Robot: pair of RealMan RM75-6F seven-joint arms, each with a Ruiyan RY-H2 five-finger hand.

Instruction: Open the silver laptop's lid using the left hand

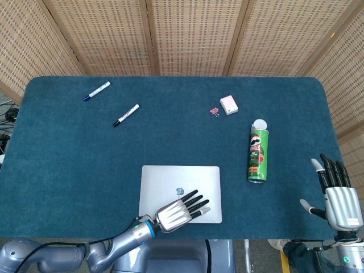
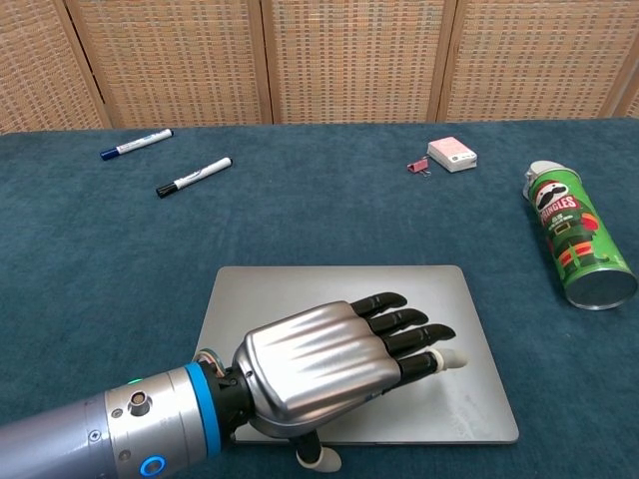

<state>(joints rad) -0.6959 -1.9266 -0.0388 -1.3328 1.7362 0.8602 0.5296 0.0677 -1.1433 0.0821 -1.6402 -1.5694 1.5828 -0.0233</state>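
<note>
The brand name "Pringles" with the mustached mascot face is read on the green can (image 2: 576, 236) lying on its side on the table. A small logo mark is seen on the silver laptop's lid (image 1: 180, 191), but no lettering on it can be read. Print on the two markers and the pink box is too small to be read.

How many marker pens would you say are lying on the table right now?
2. The blue-capped marker lies near the table's far left corner; the black-capped marker lies just right of it and nearer the closed laptop. None seems hidden.
</note>
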